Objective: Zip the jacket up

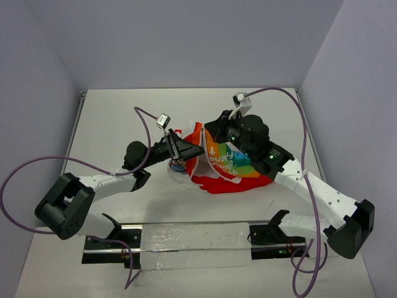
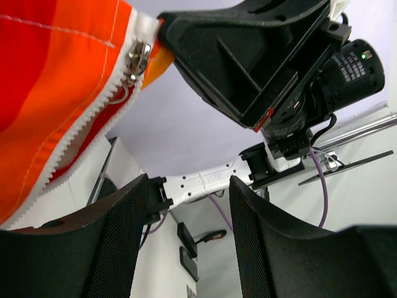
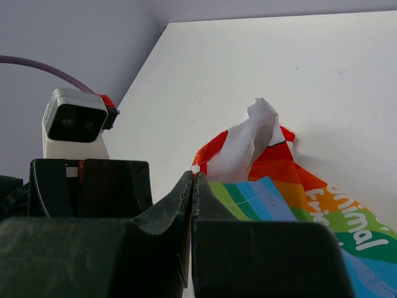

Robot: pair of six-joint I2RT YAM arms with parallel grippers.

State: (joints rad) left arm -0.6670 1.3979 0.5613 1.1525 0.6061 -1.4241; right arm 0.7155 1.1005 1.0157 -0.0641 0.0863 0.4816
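Note:
The jacket (image 1: 231,169) lies bunched at mid-table, red with rainbow stripes and white print. My right gripper (image 1: 209,132) is shut on its upper left edge, lifting it; in the right wrist view the jaws (image 3: 193,174) pinch a thin bit of red-and-white hem, with striped fabric (image 3: 279,183) beyond. My left gripper (image 1: 188,149) sits just left of that raised edge, open, with nothing between its fingers (image 2: 189,186). In the left wrist view, orange fabric (image 2: 49,81) hangs above and to the left. White zipper teeth run along it, with a metal slider (image 2: 135,62).
A clear strip on a metal rail (image 1: 192,241) crosses the near edge between the arm bases. Purple cables (image 1: 144,124) loop over both arms. Grey walls close in the white table (image 1: 124,118) on three sides. The left wrist camera (image 3: 74,121) sits close to the right jaws.

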